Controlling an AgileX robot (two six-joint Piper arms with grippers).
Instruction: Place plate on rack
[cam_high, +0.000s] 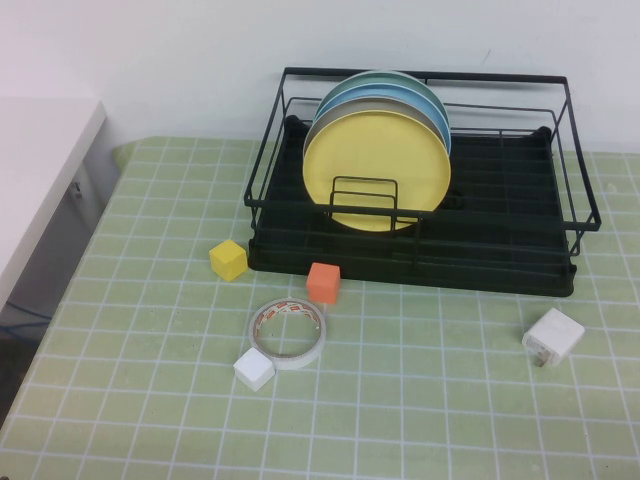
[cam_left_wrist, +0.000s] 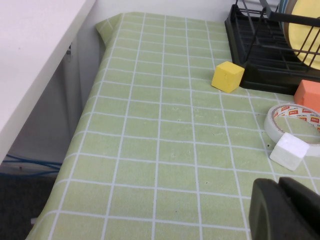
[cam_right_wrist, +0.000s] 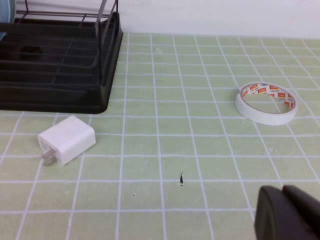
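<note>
The yellow plate stands upright in the black wire rack, at the front of a row of grey-white and light blue plates, leaning behind a small wire divider. Its edge also shows in the left wrist view, inside the rack. Neither gripper shows in the high view. My left gripper is shut and empty, over the tablecloth near the white cube. My right gripper is shut and empty, over the cloth away from the rack's corner.
On the green checked cloth in front of the rack lie a yellow cube, an orange cube, a tape roll, a white cube and a white charger. A white table stands at the left.
</note>
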